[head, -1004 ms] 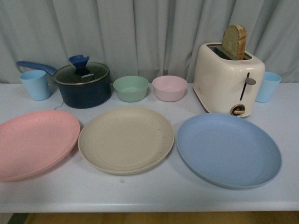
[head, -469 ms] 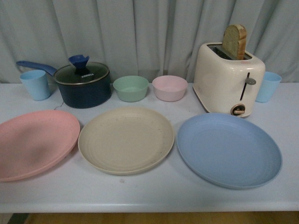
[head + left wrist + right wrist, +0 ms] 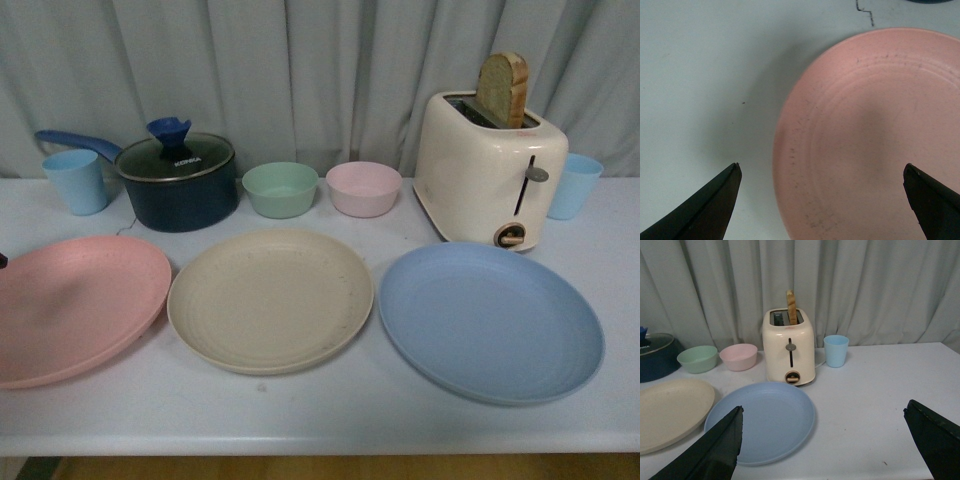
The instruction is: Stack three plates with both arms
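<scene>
- Three plates lie side by side in a row along the table's near edge: pink plate on the left, beige plate in the middle, blue plate on the right. None rests on another.
- The left gripper hangs above the pink plate's outer rim, fingers spread wide and holding nothing. One finger is over bare table, the other over the plate.
- The right gripper is also spread wide and empty. It sits well apart from the blue plate, looking across it toward the toaster.
- Stacking has not begun: no plate is gripped or lifted, and both moves are left to do.
- By its position, the left arm looks set to take the pink plate first, probably by its rim.
- The pot, two bowls and two cups stand behind the row, clear of the plates.
</scene>
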Robot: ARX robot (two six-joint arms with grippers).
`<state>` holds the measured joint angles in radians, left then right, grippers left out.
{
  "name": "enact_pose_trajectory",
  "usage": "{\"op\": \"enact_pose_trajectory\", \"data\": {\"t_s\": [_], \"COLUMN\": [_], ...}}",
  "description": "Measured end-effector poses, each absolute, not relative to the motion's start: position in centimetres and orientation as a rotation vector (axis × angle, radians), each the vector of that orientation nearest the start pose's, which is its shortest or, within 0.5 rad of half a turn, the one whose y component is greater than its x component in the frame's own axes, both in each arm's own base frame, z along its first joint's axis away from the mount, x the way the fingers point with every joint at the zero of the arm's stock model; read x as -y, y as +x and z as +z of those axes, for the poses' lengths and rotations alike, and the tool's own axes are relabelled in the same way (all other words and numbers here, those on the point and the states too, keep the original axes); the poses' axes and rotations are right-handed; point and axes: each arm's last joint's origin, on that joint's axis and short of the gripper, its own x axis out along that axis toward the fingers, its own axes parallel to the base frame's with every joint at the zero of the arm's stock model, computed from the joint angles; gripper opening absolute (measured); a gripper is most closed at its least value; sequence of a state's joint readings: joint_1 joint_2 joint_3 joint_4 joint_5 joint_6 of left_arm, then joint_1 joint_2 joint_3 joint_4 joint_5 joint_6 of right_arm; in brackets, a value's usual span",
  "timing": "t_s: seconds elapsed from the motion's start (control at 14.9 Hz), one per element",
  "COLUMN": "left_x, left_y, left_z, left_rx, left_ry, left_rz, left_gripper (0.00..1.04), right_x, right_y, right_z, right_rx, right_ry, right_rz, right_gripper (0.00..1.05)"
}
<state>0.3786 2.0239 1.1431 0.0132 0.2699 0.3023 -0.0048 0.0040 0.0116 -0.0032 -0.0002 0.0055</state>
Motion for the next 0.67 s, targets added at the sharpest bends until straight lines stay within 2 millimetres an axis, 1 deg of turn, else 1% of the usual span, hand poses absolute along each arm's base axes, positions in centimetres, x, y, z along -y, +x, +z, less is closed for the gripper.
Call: {"op": "enact_pose_trajectory", "data": {"t_s": [0.13, 0.2, 0.33, 0.4, 0.54, 0.67], "left_x": [-15.4, -16.6, -17.3, -17.4, -17.8, -18.0], "left_y": [38.4, 38.7, 39.1, 39.2, 39.2, 39.3], "left_z": [10.5, 9.1, 8.0, 7.6, 6.1, 6.1], "left_rx": [-0.847, -0.876, -0.882, -0.893, -0.93, -0.93], "left_ry": [0.007, -0.028, -0.039, -0.04, -0.056, -0.067], "left_rz": [-0.019, -0.025, -0.02, -0.014, -0.006, -0.008], "left_gripper": [0.98, 0.98, 0.98, 0.91, 0.59, 0.39], "right_x": [0.0, 0.0, 0.0, 0.0, 0.0, 0.0], "right_y": [9.7, 9.7, 9.7, 9.7, 9.7, 9.7], "right_z": [16.7, 16.7, 16.7, 16.7, 16.7, 16.7], "right_rx": [0.004, 0.004, 0.004, 0.004, 0.004, 0.004], "right_ry": [0.006, 0.006, 0.006, 0.006, 0.006, 0.005], "right_rz": [-0.005, -0.005, -0.005, -0.005, -0.005, -0.005], "right_gripper": [0.98, 0.98, 0.98, 0.98, 0.98, 0.98]}}
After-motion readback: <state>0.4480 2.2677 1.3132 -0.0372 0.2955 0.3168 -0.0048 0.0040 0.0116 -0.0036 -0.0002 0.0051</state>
